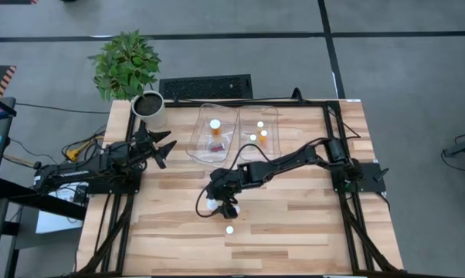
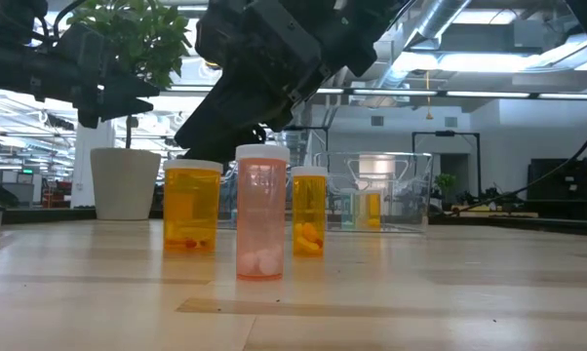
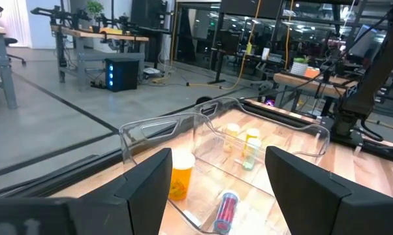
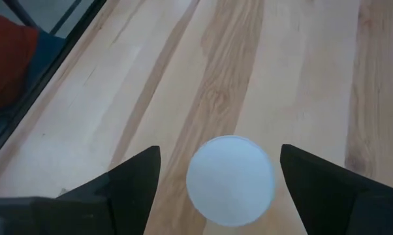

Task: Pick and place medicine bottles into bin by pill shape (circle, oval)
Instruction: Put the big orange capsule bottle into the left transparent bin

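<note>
Pale wooden tabletop [image 1: 294,224] carries two clear plastic bins side by side at its far edge, the left bin [image 1: 204,147] and the right bin [image 1: 275,116], each already holding white-capped medicine bottles. The right claw [image 1: 221,202] hangs wide open, straight above the white round cap [image 4: 230,180] of one upright bottle, holding nothing. In the level view three loose bottles stand near one another: a wide orange bottle [image 2: 192,206], a pinkish translucent bottle [image 2: 261,211] and a slim orange bottle [image 2: 309,211]. The likeliest trouble, I judge, is a finger clipping a neighbour on the way down and toppling it, or a grip too high on the cap letting the bottle slip. The pinkish bottle [image 1: 229,229] stands nearer the front edge, with bare wood around it. The left claw [image 1: 161,144] waits open beside the white plant pot [image 1: 151,110], facing the bins, so a carry to the left bin passes close to it
</note>
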You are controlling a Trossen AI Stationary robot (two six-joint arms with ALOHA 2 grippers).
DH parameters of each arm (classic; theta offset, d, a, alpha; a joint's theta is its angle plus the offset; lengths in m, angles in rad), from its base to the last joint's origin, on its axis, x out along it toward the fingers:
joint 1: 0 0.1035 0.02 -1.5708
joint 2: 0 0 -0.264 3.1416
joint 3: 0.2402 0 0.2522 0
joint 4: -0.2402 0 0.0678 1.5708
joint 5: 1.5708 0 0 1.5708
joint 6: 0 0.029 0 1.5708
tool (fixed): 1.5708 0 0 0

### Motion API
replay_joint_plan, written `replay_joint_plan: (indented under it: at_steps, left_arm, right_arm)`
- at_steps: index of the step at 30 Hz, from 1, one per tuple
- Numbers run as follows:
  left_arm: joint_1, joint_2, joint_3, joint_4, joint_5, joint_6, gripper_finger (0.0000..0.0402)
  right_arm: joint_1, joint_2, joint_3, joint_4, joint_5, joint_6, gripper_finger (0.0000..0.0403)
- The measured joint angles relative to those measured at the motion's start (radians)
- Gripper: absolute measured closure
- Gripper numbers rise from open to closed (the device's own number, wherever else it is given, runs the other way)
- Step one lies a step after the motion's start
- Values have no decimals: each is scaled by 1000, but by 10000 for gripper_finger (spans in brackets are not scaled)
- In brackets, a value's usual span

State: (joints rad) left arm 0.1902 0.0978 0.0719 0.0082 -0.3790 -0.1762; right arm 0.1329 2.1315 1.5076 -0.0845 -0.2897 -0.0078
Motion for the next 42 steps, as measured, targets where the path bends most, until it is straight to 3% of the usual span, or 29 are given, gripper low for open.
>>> replay_joint_plan:
  at_steps: [15, 21, 28, 33, 42]
  left_arm:
    - [0, 0, 0, 0, 0, 0, 161]
    - [0, 0, 0, -2, -1, 0, 161]
    - [0, 0, 0, -2, -1, 0, 161]
    - [0, 0, 0, -2, -2, -2, 161]
    - [0, 0, 0, -2, -1, -4, 161]
  right_arm:
    - [0, 6, -1, 7, -1, 0, 80]
    - [-5, 58, -2, 56, -67, 47, 80]
    - [-7, 56, -1, 60, -75, 37, 83]
    - [-16, 56, -1, 56, -75, 42, 107]
    - [-23, 55, -1, 54, -76, 45, 186]
